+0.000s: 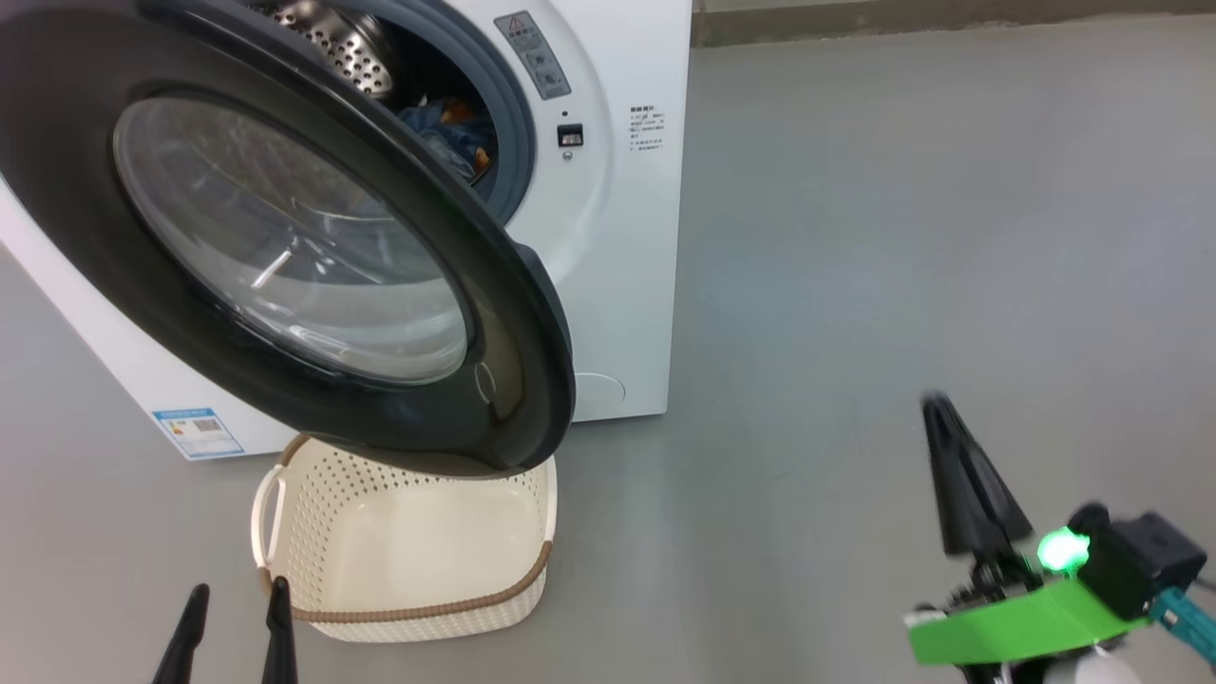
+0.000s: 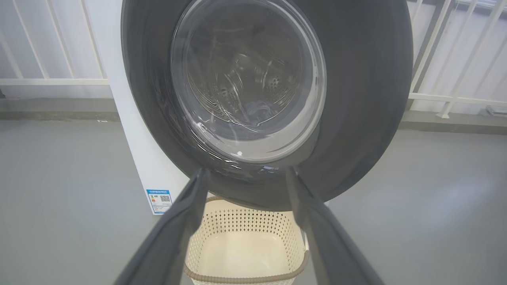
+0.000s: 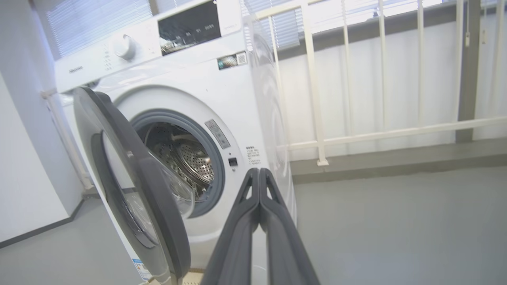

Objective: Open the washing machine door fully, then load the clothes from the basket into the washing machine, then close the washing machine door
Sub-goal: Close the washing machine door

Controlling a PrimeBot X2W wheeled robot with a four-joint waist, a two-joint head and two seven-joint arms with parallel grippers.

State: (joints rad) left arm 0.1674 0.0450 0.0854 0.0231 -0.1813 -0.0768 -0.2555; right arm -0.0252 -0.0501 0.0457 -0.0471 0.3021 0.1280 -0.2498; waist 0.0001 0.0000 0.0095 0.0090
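At the foot of the washing machine (image 1: pixel 608 237) the basket (image 1: pixel 418 610) sits on the floor with a bare cream bottom, no fabric in it that I can find in either the head view or my left wrist view. The clothes (image 1: pixel 446 133) are inside the drum (image 1: pixel 332 38) — a crumple of blue with a touch of orange, seen through the gap past the door's edge. So I judge the loading finished and the closing to be the step in hand. The washing machine door (image 1: pixel 285 247) hangs part open, swung out so that its lower rim overhangs the back of the basket. My left fingers (image 1: pixel 280 627) are parted and empty, pointing up at the bottom of the door just above the basket. My right fingers (image 1: pixel 964 484) are clenched tip to tip on nothing, low and well off to the right over bare floor (image 1: pixel 902 237). The next move, as I see it, calls for bringing one hand onto the door's glossy outer face near its free edge — the side away from the hinge — and pressing it steadily toward the opening until the latch catches. The clenched right pair would serve as a blunt pusher, but it has some way to travel first. I cannot tell whether any cloth trails over the lower gasket, since the door hides it, and that is worth checking before I push.
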